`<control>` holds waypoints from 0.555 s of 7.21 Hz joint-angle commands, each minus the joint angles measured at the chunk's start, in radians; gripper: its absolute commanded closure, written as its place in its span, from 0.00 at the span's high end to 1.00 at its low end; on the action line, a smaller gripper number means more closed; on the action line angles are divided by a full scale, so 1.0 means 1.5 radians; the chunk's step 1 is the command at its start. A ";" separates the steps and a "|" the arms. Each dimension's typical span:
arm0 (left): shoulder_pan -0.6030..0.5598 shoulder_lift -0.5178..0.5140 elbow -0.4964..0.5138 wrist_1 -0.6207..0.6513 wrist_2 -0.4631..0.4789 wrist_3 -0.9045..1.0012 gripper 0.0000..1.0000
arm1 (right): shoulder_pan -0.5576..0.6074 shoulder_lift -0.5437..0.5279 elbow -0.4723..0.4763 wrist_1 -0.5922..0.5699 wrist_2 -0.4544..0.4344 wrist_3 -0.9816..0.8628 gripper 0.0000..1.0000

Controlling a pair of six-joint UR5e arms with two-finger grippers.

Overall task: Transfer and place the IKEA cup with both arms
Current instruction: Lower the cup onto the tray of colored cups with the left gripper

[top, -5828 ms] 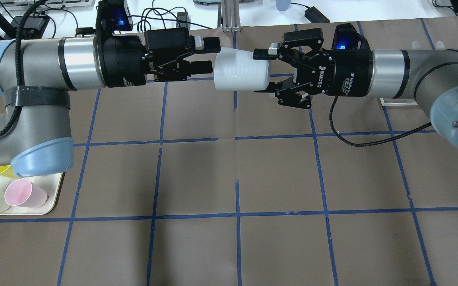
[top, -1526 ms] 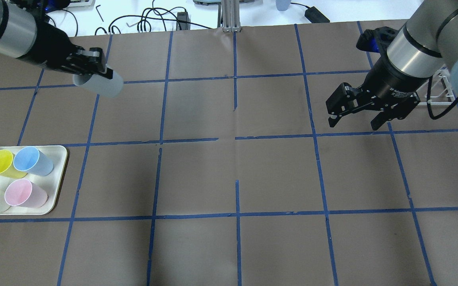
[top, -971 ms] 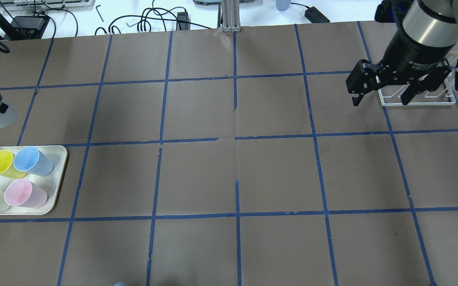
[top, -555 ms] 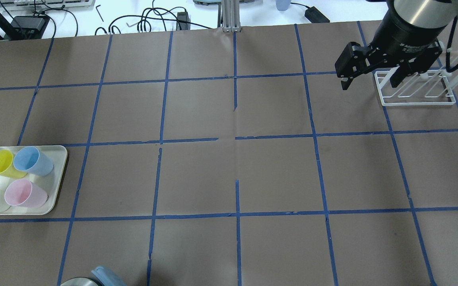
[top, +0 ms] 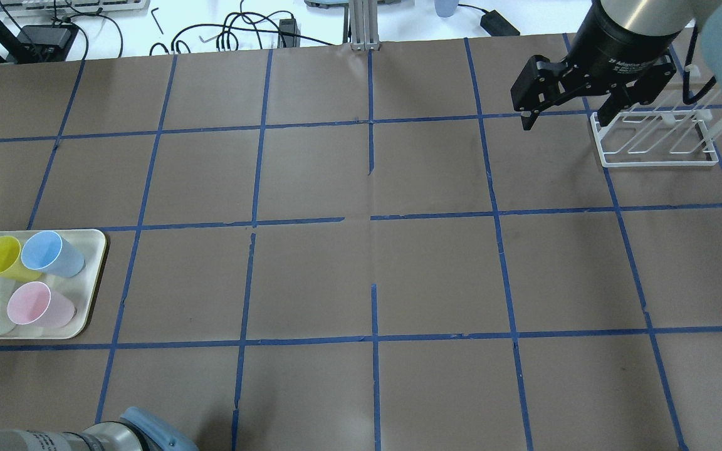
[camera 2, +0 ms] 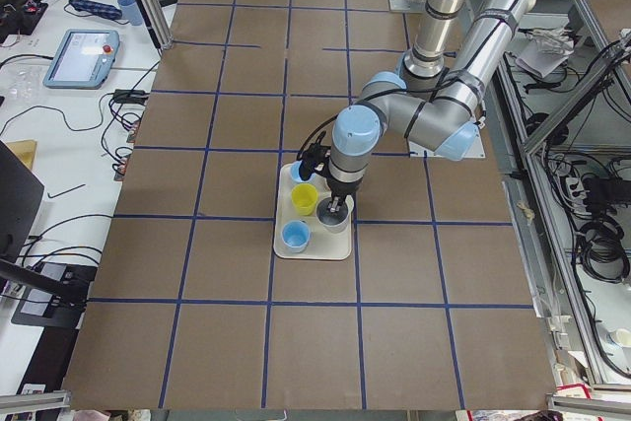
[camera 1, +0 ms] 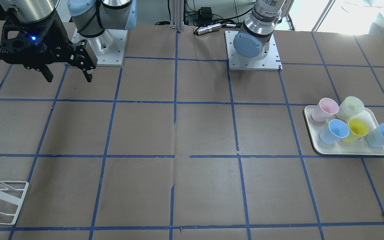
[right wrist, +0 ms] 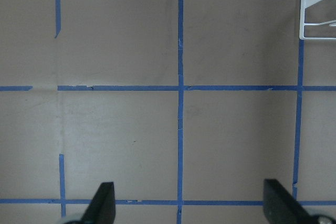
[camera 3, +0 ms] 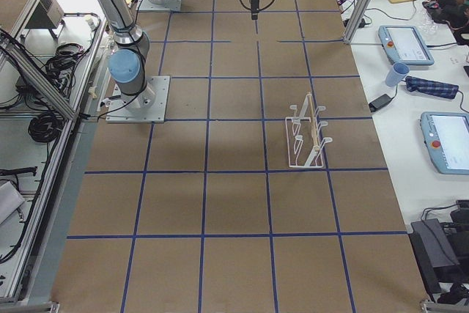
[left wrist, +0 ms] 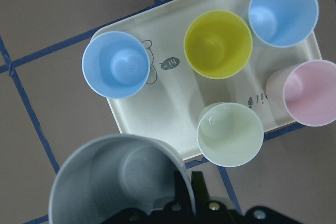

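My left hand [left wrist: 187, 184] was clamped on the rim of the grey cup [left wrist: 118, 182]. The cup faced mouth-up toward my wrist camera. It hung over the near edge of the tray [left wrist: 173, 103], partly above the tabletop [left wrist: 47, 30] and just beside the pale green cup [left wrist: 230, 135]. I could not tell whether its base touched anything.

Four more cups stood upright on the tray. A yellow cup [left wrist: 218, 44] was in the middle, with a blue cup [left wrist: 115, 64] on one side and a second blue cup [left wrist: 283, 11] on the other. A pink cup [left wrist: 311, 93] stood next to the green one.

My right hand [top: 565, 119] was at the other end of the tabletop, well apart from the left. Its fingers [right wrist: 102, 203] were spread wide, pointed down and gripping nothing, and it hung clear of the brown surface. The wire rack [top: 655, 134] stood near it, with one fingertip crossing the rack's corner in the overhead view.
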 commanded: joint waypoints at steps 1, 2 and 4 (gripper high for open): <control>0.018 -0.048 -0.018 0.035 -0.003 0.017 0.00 | 0.001 0.000 -0.002 -0.004 0.000 -0.002 1.00; 0.019 -0.066 -0.019 0.049 -0.003 0.017 0.00 | 0.001 -0.001 -0.002 -0.006 0.000 -0.002 1.00; 0.023 -0.098 -0.020 0.066 -0.007 0.017 0.00 | 0.001 -0.004 -0.002 -0.006 -0.001 -0.002 1.00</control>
